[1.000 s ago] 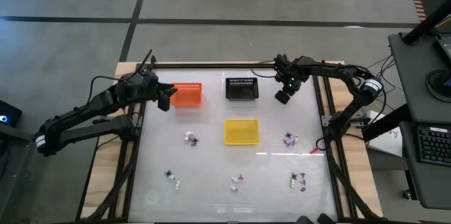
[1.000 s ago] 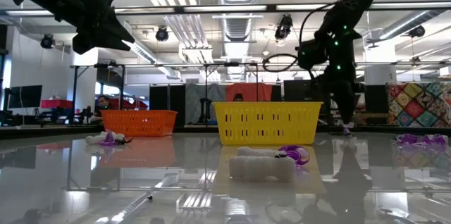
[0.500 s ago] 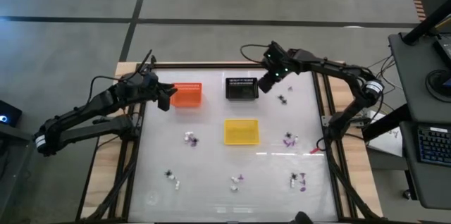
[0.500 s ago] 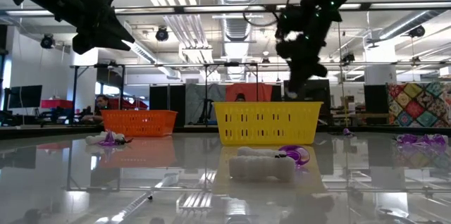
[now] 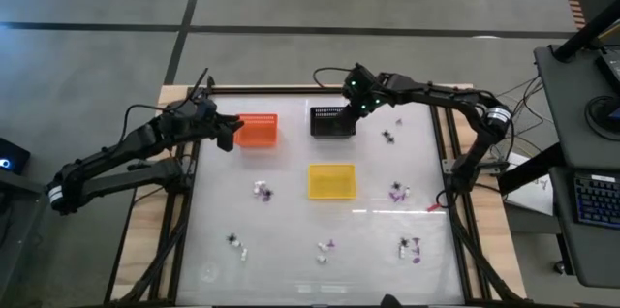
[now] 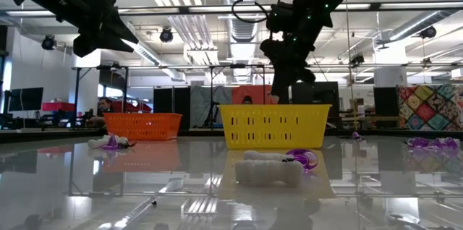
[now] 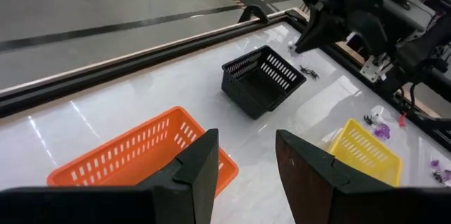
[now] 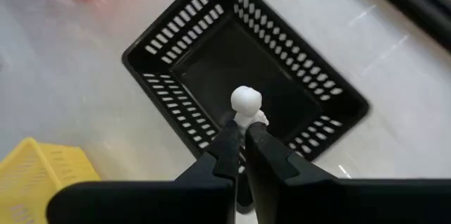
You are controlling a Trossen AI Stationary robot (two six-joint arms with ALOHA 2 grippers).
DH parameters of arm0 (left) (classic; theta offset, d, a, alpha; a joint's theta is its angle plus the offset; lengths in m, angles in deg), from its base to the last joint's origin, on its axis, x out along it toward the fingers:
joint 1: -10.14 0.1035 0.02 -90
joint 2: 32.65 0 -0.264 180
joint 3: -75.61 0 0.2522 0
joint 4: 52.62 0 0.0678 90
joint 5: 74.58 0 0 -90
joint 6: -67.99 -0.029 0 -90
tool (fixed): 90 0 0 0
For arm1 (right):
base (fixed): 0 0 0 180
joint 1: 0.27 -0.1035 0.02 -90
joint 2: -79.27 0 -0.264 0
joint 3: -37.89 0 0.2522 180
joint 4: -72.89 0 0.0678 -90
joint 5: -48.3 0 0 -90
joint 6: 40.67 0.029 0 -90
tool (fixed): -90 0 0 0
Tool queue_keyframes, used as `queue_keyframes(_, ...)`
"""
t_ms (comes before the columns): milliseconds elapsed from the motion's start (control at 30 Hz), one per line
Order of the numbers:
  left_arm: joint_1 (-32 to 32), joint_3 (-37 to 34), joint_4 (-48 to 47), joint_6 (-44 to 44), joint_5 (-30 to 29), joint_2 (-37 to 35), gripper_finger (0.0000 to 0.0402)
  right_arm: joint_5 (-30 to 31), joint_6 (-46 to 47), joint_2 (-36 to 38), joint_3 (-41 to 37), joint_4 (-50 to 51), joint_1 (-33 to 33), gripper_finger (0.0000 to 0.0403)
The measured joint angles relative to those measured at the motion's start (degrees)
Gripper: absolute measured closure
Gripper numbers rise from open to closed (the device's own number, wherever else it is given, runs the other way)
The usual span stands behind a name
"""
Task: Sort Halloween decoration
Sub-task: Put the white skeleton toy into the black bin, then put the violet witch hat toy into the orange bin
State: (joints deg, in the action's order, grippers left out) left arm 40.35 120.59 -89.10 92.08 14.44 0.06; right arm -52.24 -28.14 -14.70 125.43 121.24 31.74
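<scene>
We see the right hand [image 8: 242,143] poised above the black basket [image 8: 246,69], its two fingers pinched nearly together on a small white skeleton-like figure [image 8: 246,104] whose round head sticks out past the fingertips. The basket's open mouth lies directly beneath that piece. In the high view the right hand [image 5: 355,112] sits at the basket's [image 5: 330,121] edge nearest its own arm, and a tiny black spider piece [image 5: 388,137] lies on the desk [image 5: 291,211] just beside the hand, on the side away from the basket.

The left hand [image 7: 243,160] waits with its fingers partly open and nothing between them, hanging over the orange basket [image 7: 141,155]. In the high view this hand [image 5: 229,134] is just beside the orange basket [image 5: 257,130].

The yellow basket [image 5: 331,180] sits farther toward the front of the desk than either hand. The other decoration pieces, purple, white and black [image 5: 262,191], lie scattered on the desk around it, well apart from both hands, with clusters [image 5: 412,248] toward the front edge.
</scene>
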Motion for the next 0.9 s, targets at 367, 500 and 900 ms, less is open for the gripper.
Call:
queue_keyframes(367,0.0,0.0,0.0,-2.4,4.2,1.7,0.0277,0.1,-0.3,-0.8,0.0,-2.7,-2.9,0.0390)
queue_keyframes(500,0.0,0.0,0.2,-4.1,5.6,2.6,0.0277,2.0,-0.6,-0.8,0.0,-2.7,-4.1,0.0387)
queue_keyframes(900,0.0,0.0,3.1,-7.2,9.2,3.2,0.0277,7.6,0.9,-0.9,0.6,-1.7,-4.7,0.0280)
